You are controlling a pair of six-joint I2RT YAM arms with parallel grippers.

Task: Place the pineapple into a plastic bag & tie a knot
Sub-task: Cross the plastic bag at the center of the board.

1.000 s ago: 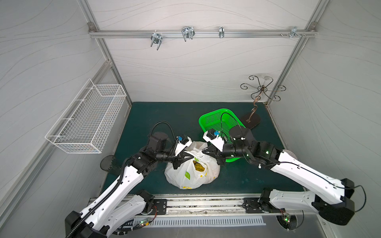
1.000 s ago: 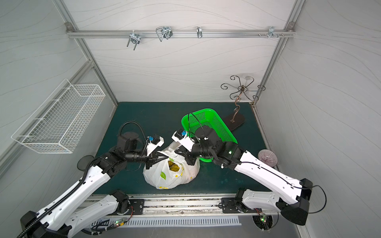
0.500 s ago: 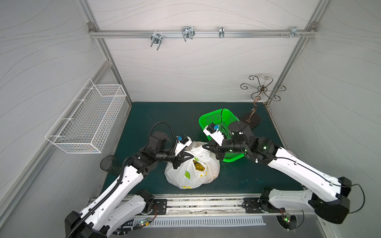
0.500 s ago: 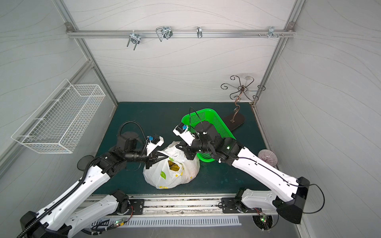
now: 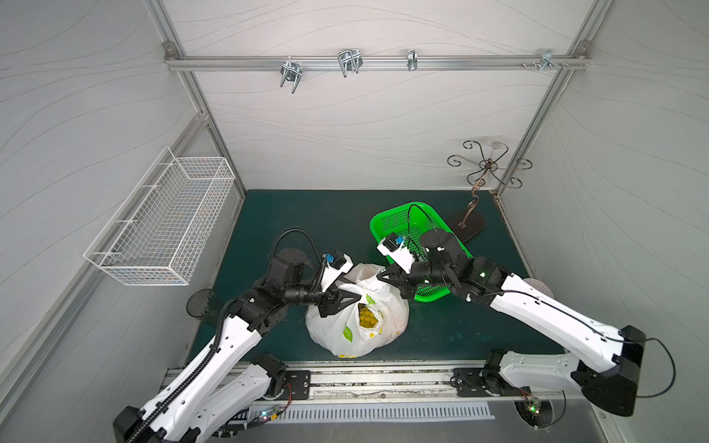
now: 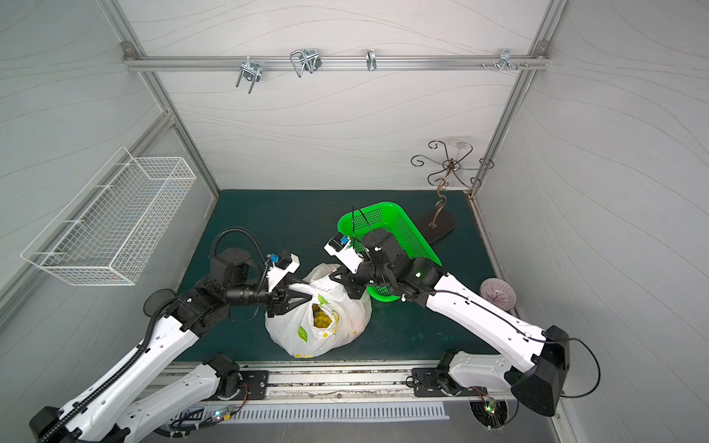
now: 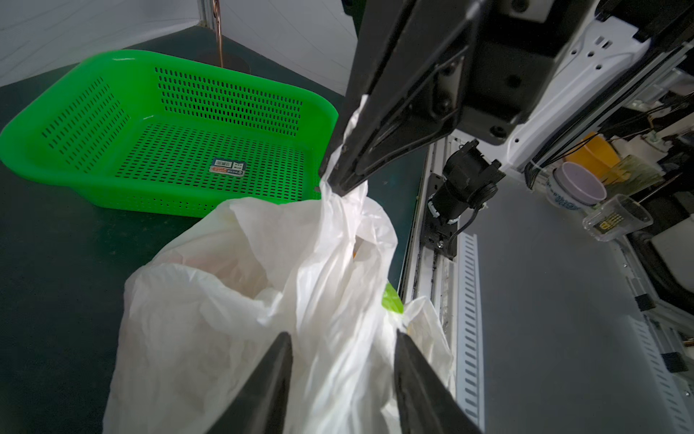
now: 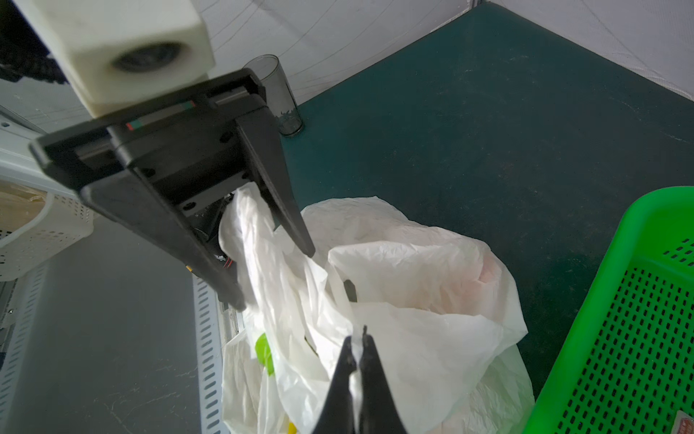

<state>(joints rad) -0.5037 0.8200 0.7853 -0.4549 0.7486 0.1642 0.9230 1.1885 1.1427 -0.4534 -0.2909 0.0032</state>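
Plastic bag (image 5: 345, 337), pineapple (image 5: 366, 316) inside, sits at the tabletop's front edge, midway across, beside the green tray (image 7: 233, 101); right gripper (image 8: 358, 340) clamps a handle strip (image 7: 330, 210), left gripper (image 7: 340, 338) gapes around the other handle (image 8: 255, 240). Next: close low, pull both taut.

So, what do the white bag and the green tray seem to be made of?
The plastic bag looks like thin, translucent white plastic film: it crinkles, folds softly and lets faint colour through. The green tray looks like rigid moulded plastic, fairly glossy, with regular rows of slots.
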